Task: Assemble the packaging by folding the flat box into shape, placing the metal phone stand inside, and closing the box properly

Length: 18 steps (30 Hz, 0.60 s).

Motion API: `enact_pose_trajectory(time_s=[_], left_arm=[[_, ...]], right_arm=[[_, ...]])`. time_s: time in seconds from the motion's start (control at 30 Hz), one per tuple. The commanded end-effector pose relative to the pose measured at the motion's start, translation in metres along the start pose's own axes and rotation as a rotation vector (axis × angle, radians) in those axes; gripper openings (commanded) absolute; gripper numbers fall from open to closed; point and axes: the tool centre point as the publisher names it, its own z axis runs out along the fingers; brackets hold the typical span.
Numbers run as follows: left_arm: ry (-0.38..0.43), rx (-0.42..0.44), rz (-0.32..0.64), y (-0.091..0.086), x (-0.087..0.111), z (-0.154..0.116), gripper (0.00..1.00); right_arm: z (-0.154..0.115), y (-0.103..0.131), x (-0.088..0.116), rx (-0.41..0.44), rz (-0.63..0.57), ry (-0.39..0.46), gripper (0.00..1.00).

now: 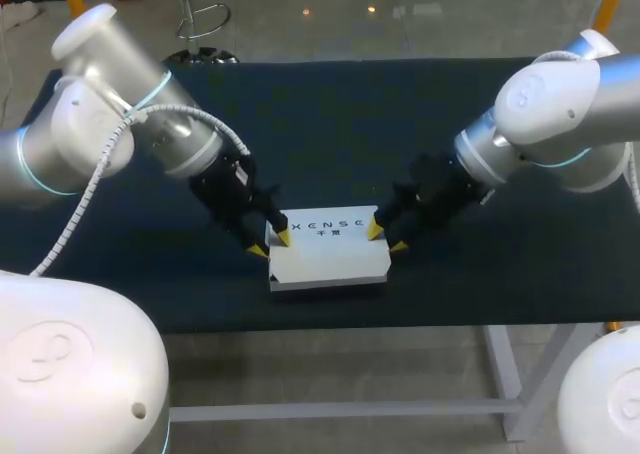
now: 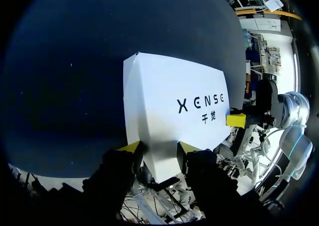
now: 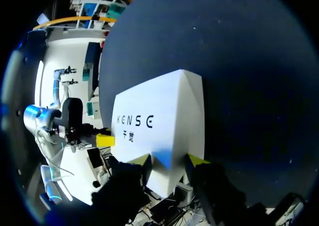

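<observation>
White cardboard makes up the box [image 1: 330, 249], which lies flat and closed on the dark table [image 1: 400, 124], near the table's front edge. Its top face is plain white with a line of dark lettering and two smaller characters beneath it. A thin shadowed seam runs along the box's front side.

The left gripper [image 1: 270, 244] sits at the box's left end, and the right gripper [image 1: 385, 236] sits at the box's right end.

From the left wrist, a corner of the box [image 2: 169, 96] reaches in at the left gripper [image 2: 159, 147]. Whether this gripper pinches the box or only rests against it I cannot tell.

From the right wrist, the box [image 3: 164, 116] meets the right gripper [image 3: 169, 159] the same way at the opposite end. Here too I cannot tell whether the box is held.
</observation>
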Motion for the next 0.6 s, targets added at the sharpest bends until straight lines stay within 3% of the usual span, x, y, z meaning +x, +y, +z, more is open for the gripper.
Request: enact_pose_trajectory(time_s=[0.03, 0.6], left_arm=[[-0.013, -0.010, -0.002, -0.0037, 0.0084, 0.0008, 0.48], [-0.008, -0.074, -0.025, -0.0085, 0.0132, -0.0036, 0.48]], right_arm=[[-0.0004, 0.0019, 0.0059, 0.010, 0.001, 0.004, 0.49], [-0.0044, 0.0075, 0.0127, 0.033, 0.017, 0.016, 0.50]])
